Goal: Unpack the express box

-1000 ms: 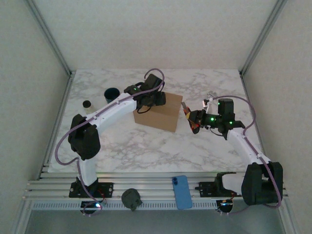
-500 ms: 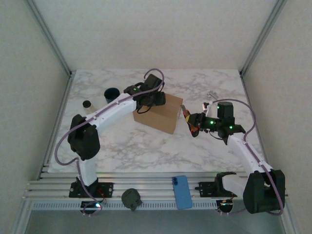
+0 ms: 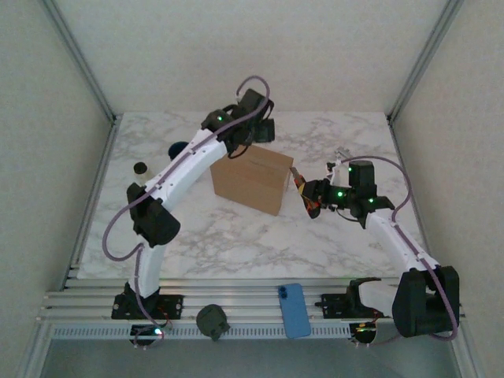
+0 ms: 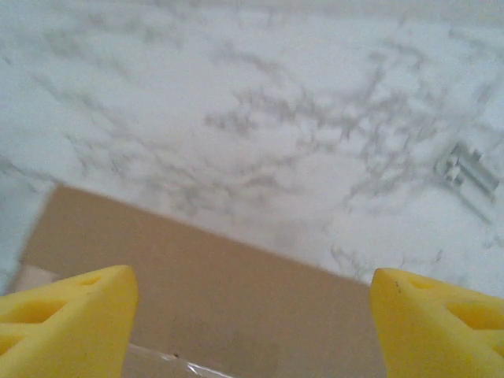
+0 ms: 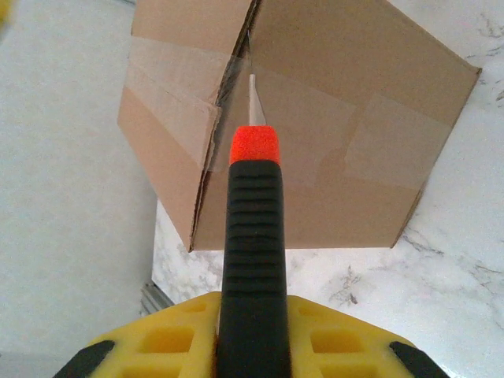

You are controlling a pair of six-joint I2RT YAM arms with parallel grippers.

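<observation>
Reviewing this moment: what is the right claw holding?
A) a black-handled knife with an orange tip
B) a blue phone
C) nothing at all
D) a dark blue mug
A: in the right wrist view the right claw is shut on the knife, and its blade points at the taped seam of the cardboard box.

Top cam looks down from behind; both wrist cams (close-up) share the express box (image 3: pixel 252 185).
</observation>
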